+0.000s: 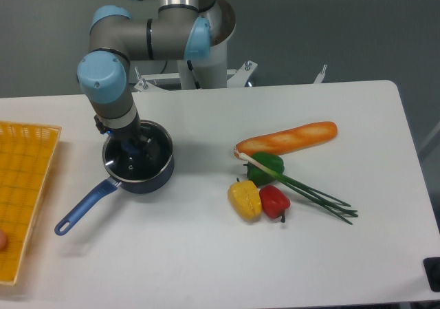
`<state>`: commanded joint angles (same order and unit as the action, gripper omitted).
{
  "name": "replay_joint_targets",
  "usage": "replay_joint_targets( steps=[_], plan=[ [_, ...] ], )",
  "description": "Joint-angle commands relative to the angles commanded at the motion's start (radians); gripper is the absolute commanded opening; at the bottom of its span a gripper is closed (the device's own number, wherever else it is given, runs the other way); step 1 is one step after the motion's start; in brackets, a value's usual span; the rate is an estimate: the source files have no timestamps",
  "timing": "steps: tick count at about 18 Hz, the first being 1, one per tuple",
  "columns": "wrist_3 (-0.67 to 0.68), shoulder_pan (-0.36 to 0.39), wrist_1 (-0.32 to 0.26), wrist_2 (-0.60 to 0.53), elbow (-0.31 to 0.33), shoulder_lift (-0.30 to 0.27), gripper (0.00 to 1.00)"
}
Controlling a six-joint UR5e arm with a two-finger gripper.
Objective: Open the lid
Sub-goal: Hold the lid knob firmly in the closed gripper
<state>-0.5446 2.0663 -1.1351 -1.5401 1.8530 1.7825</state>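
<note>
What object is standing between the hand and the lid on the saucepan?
Nothing visible. The hand is directly at the lid, around its blue knob, on the saucepan. The vegetables lie far off to the side.

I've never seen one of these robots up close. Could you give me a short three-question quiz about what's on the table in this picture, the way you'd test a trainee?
1. True or false: the round clear glass lid with the blue knob sits on the dark blue long-handled saucepan.
2. Which lies nearest the long golden baguette? A the yellow woven tray, B the green bell pepper, C the saucepan.
3. Fill in: the robot's two-finger gripper is directly above the ____.

Key
1. True.
2. B.
3. Lid; its knob is just under the fingers, though whether they have closed on it cannot be told.
</note>
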Motion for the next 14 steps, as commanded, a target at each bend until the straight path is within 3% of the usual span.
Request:
replay_joint_targets(
  steps=[14],
  plan=[
    [-0.011,0.005,-0.002,0.002,0.011,-0.002,0.98]
  ],
)
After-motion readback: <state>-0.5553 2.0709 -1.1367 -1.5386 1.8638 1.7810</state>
